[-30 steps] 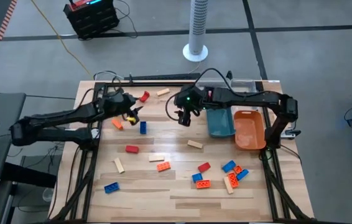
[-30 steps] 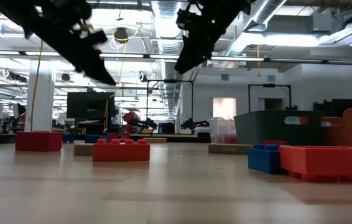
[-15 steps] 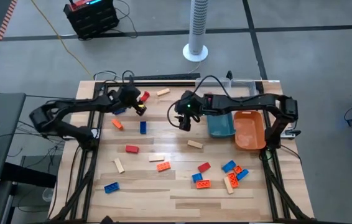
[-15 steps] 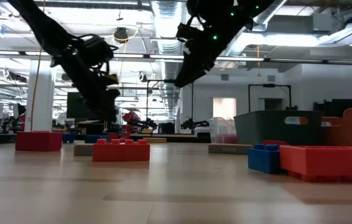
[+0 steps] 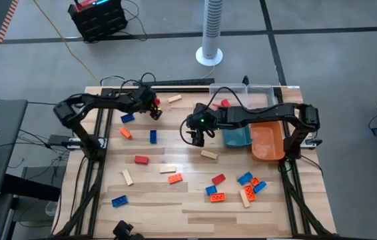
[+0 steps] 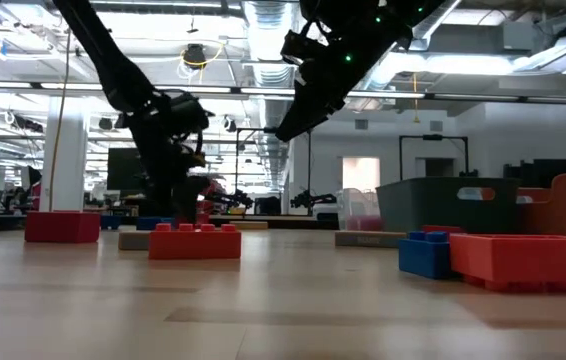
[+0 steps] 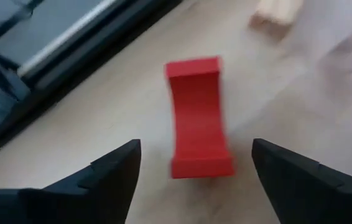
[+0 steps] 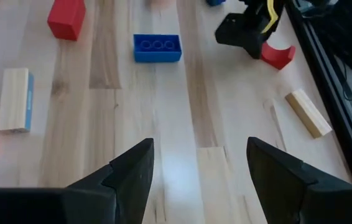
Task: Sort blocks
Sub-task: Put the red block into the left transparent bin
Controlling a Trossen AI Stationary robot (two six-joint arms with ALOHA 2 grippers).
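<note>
Red arch block (image 7: 198,118) lies flat on the table (image 5: 195,203) near the far edge, just short of the dark rail at the back; also seen in the high view (image 5: 156,103) and from the right wrist (image 8: 278,55). In the left wrist view it sits dead centre between the two fingers, just ahead of the tips, not touching either. Its long axis runs roughly along the claw's forward direction, so the fingers straddle its narrow width — good line for a pinch if this is the pick.

Left claw (image 5: 152,109) is spread wide, holding nothing, low over that far-left part of the table. A tan block (image 5: 174,99) lies just beside, further right along the rear edge.

Right claw (image 5: 198,135) also released, empty, hanging over the middle of the table near the teal tray (image 5: 236,131) with the orange tray (image 5: 266,139) beyond it. Under it only bare wood; blue studded block (image 8: 157,48) and a tan block (image 8: 14,99) lie ahead of it, well apart.

Left arm is clearly the nearer one to the red arch; right is well off.

Likely need: straight descent, then squeeze across the short side. Risk: curved arch face may slip or twist under the pads.
</note>
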